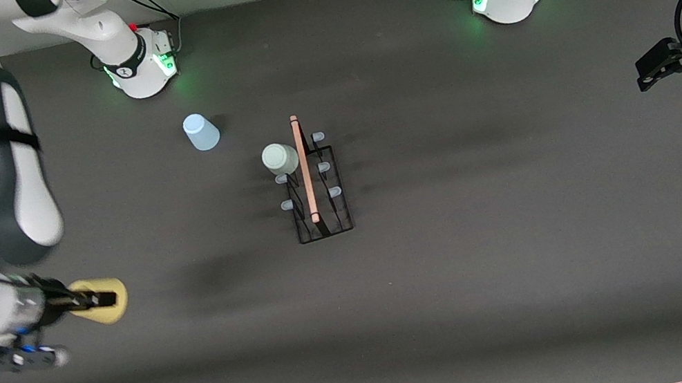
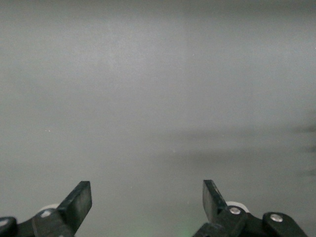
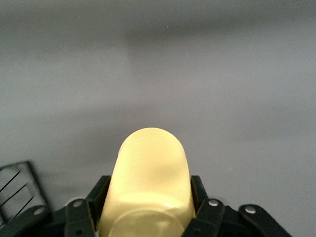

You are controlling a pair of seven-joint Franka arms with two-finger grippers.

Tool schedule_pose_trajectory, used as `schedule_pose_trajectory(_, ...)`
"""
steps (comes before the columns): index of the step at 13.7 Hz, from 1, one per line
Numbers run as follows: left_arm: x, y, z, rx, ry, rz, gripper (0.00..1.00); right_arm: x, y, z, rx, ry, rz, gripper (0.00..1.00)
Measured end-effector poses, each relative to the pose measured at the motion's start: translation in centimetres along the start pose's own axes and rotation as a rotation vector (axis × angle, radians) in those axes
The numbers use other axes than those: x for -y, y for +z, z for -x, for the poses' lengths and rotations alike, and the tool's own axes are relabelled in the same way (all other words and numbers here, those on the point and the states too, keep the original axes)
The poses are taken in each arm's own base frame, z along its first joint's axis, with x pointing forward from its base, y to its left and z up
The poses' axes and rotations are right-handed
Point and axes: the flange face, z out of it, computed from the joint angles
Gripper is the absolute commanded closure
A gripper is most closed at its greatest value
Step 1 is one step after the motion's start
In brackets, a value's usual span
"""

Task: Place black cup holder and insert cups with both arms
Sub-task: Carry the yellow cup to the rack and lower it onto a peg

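Dark grey bench (image 1: pixel 467 267), black wire cup holder (image 1: pixel 317 189) with its wooden rod at centre.
Front: mint green plastic cup (image 1: pixel 280 159) sits on a prong, light blue plastic cup (image 1: pixel 201 132) stands nearer the bases' edge; right claw (image 1: pixel 95 301) grips the yellow plastic cup (image 1: pixel 110 309) near the right arm's end. Left wrist: left claw (image 2: pixel 147 200) gapes wide, idle. Right wrist: yellow cup (image 3: pixel 150 177) pinched between both fingers (image 3: pixel 200 190).

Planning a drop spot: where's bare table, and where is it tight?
Bare: between black cup holder and left gripper, and nearer the camera. Crowded: mint cup on a prong, blue cup beside; right gripper holds yellow cup.
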Motion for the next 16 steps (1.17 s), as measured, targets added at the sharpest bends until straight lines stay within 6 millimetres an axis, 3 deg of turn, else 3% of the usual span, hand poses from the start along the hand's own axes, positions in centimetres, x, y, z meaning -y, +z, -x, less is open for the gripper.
schedule_pose_trajectory(2, 0.0, 0.0, 0.0, 0.0, 0.0, 0.0, 0.0, 2.1, -3.2, 3.0, 0.026, 0.099, -0.002, 0.97)
schedule_pose_trajectory(4, 0.0, 0.0, 0.0, 0.0, 0.001, 0.0, 0.0, 5.3, -4.4, 5.4, 0.052, 0.211, 0.006, 0.97)
schedule_pose_trajectory(8, -0.1, 0.0, 0.0, 0.0, 0.002, 0.0, 0.0, 16.7, -3.6, 10.7, 0.054, 0.465, 0.042, 0.97)
schedule_pose_trajectory(10, -0.1, 0.0, 0.0, 0.0, 0.002, 0.0, 0.0, 22.6, -2.5, 13.7, 0.036, 0.58, 0.032, 0.97)
schedule_pose_trajectory(12, -0.1, 0.0, 0.0, 0.0, 0.003, 0.0, 0.0, 27.1, 0.1, 16.2, 0.012, 0.648, 0.013, 0.97)
schedule_pose_trajectory(14, -0.2, 0.0, 0.0, 0.0, 0.004, 0.0, 0.0, 29.8, 3.5, 17.8, -0.011, 0.676, -0.002, 0.97)
schedule_pose_trajectory(16, -0.2, 0.0, 0.0, 0.0, 0.005, 0.0, 0.0, 30.5, 6.6, 17.9, -0.038, 0.688, -0.031, 0.97)
